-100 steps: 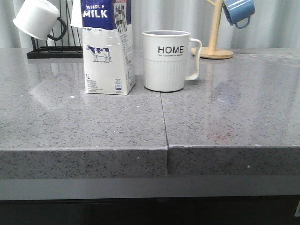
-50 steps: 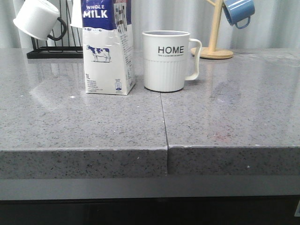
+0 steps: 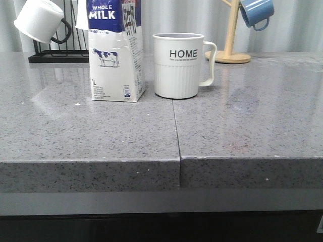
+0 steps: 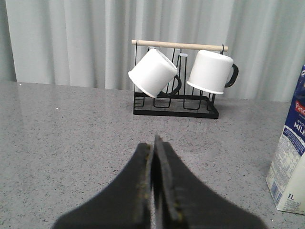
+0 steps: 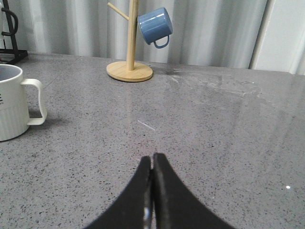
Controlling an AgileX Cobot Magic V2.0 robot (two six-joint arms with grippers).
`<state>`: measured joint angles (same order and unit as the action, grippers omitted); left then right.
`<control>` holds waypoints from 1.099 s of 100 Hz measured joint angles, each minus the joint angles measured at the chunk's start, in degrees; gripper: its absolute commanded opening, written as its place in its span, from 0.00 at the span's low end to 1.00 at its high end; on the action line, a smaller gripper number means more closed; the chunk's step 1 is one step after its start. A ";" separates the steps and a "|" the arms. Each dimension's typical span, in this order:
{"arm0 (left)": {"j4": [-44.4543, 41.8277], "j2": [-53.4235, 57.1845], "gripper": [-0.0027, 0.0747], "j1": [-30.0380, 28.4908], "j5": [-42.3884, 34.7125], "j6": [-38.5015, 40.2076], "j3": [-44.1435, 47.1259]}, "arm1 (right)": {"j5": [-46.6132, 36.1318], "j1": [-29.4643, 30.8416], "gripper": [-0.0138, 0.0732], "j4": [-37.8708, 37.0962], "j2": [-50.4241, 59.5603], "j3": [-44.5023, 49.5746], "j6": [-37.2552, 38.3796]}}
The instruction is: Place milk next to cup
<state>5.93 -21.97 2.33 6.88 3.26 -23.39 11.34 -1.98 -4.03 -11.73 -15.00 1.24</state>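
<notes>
— Milk [image 3: 115, 50] stood where?
— Upright on the grey worktop [image 3: 242, 126], just beside the cup [image 3: 179, 65], at its nine o'clock, a narrow gap between them.
— And the cup's handle?
— Pointed to three o'clock, away from the carton.
— Jaws?
— Left gripper [image 4: 155, 149] and right gripper [image 5: 152, 164] both had their jaws pressed closed, holding nothing, above bare worktop.

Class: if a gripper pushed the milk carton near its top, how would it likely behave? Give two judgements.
The milk stands tall on a narrow base, so a high push would probably tip it rather than slide it. Its walls look like thin card, so a hard squeeze may dent them. A tip rightward would likely hit the cup close beside it.
</notes>
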 measured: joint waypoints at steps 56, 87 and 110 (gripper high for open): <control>-0.74 0.00 0.01 0.00 -0.11 0.09 0.15 | 0.00 0.00 0.02 0.00 0.00 0.00 0.00; -8.53 7.88 0.01 0.00 -0.36 0.26 9.84 | 0.00 0.00 0.02 0.00 0.00 0.00 0.00; -11.17 18.46 0.01 1.80 -0.36 0.41 20.57 | 0.00 0.00 0.02 0.00 0.00 0.00 0.00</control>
<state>-5.23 -3.51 4.13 6.52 3.68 -2.82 11.34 -1.98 -4.03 -11.73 -15.00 1.24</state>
